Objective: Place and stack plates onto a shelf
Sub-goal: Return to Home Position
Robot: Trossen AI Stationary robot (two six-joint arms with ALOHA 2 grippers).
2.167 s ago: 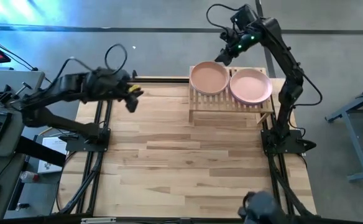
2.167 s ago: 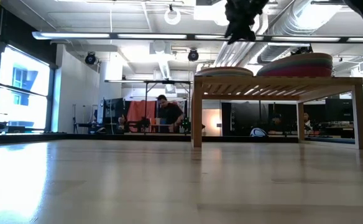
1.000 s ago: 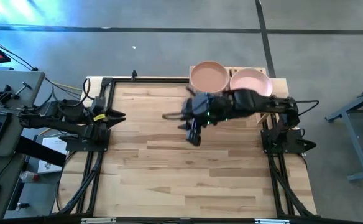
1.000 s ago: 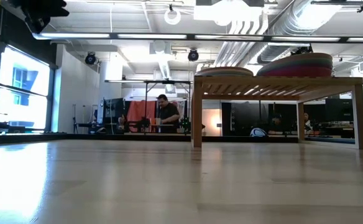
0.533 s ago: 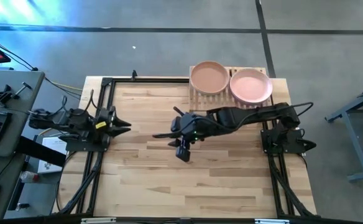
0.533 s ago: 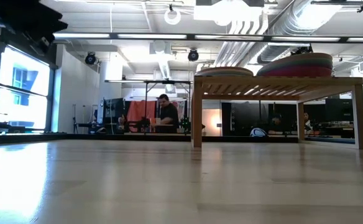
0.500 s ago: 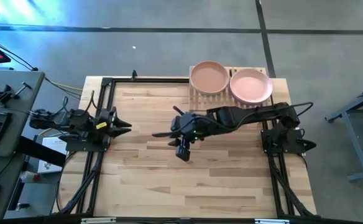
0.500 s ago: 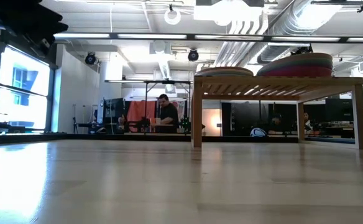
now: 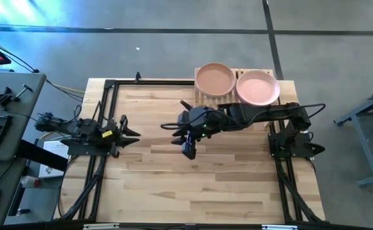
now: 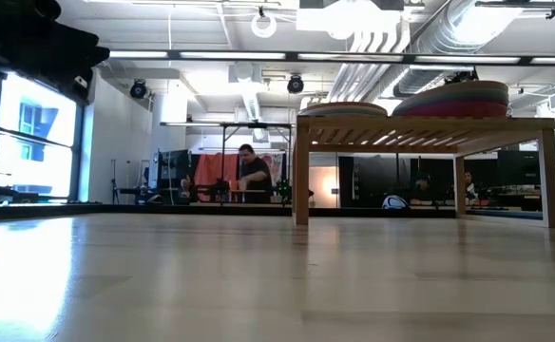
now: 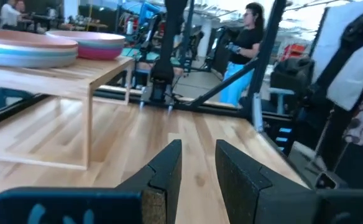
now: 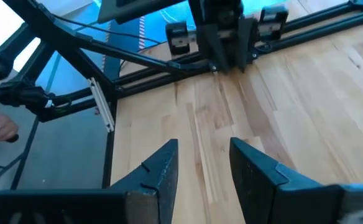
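Observation:
Two stacks of plates rest on the low slatted shelf [image 9: 202,105] at the table's far right. The left stack [image 9: 215,80] has a peach plate on top and the right stack [image 9: 258,87] a pale pink one. The low view shows the stacks [image 10: 342,108] [image 10: 451,98] edge-on on the shelf [image 10: 420,128]. My right gripper [image 9: 188,149] is open and empty over the table's middle, left of the shelf; it also shows in its wrist view [image 12: 203,163]. My left gripper [image 9: 133,133] is open and empty, low at the table's left edge, pointing across the table toward the right arm's base.
Black arm frames run along the table's left [image 9: 103,96] and right [image 9: 282,160] sides. The plank tabletop [image 9: 193,185] stretches toward the near edge. People stand in the room beyond the table [image 10: 249,176] [image 11: 243,50].
My right gripper has gone a long way toward the table's left and near edges, staying open and empty, and is now over the table's middle. My left arm has folded lower at the left edge, and its gripper has come toward the near edge. The plates have not moved.

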